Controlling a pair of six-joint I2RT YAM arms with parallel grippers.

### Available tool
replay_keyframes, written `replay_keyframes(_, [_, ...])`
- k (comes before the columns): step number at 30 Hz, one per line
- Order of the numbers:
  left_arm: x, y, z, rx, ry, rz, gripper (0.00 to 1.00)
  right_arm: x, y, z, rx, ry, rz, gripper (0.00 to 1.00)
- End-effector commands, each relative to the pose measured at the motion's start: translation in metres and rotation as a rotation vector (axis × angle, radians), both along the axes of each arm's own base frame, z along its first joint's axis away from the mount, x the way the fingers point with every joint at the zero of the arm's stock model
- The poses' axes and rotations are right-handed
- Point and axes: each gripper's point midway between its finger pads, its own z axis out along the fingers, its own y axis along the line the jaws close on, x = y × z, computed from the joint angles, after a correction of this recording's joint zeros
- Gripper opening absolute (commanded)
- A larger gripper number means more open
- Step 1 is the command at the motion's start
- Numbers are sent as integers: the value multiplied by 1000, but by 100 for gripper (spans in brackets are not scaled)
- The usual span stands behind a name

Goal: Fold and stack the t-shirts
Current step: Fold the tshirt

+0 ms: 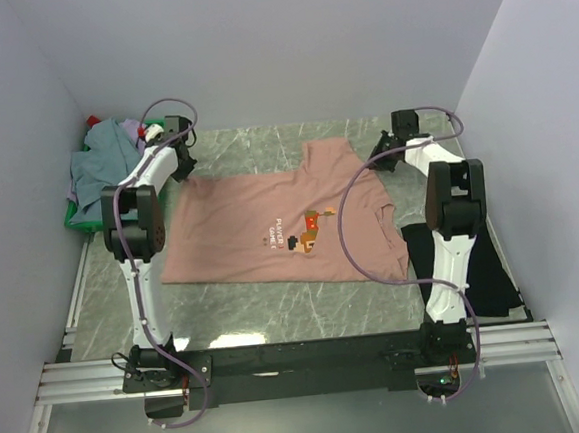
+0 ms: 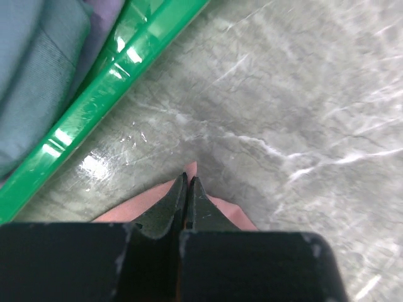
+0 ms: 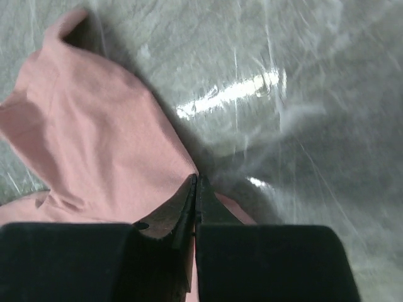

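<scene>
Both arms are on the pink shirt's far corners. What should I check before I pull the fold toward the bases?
1. Grip of left gripper on pink t-shirt: ok, jaws shut on its corner.
2. Grip of right gripper on it: ok, jaws shut on cloth.
3. Shirt spread flat, print up: ok.
4. Both cloth layers pinched: cannot tell.
5. Gap between green crate and left gripper: ok, apart.
6. Gap between black t-shirt and pink hem: cannot tell, edges meet in the top view.
</scene>
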Motion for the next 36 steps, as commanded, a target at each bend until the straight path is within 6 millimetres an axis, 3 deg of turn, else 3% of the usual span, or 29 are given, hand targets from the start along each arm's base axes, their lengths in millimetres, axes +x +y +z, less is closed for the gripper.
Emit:
replay_keyframes(1, [10, 4, 50, -25, -124, 16, 0, 14, -9, 76, -30, -216, -48, 0])
replay_keyframes(8, [5, 14, 66, -29, -149, 35, 0, 5, -15, 110, -38, -307, -67, 0])
replay_keyframes(15, [-6, 33, 73, -46, -164, 78, 0, -12, -21, 122, -60, -326, -86, 0])
replay_keyframes(25, [-26, 36, 74, -58, -160, 64, 0, -50, -22, 120, -43, -333, -120, 0])
replay_keyframes(28, [-34, 34, 75, -64, -159, 57, 0, -66, -21, 122, -20, -349, -144, 0])
replay_keyframes(29, [-37, 47, 75, -60, -159, 82, 0, -77, -21, 117, -16, -340, -148, 0])
replay_keyframes(32, [-46, 48, 73, -65, -150, 83, 0, -97, -21, 108, -9, -323, -164, 0])
replay_keyframes(36, [-57, 48, 68, -80, -147, 87, 0, -112, -21, 107, 6, -352, -180, 0])
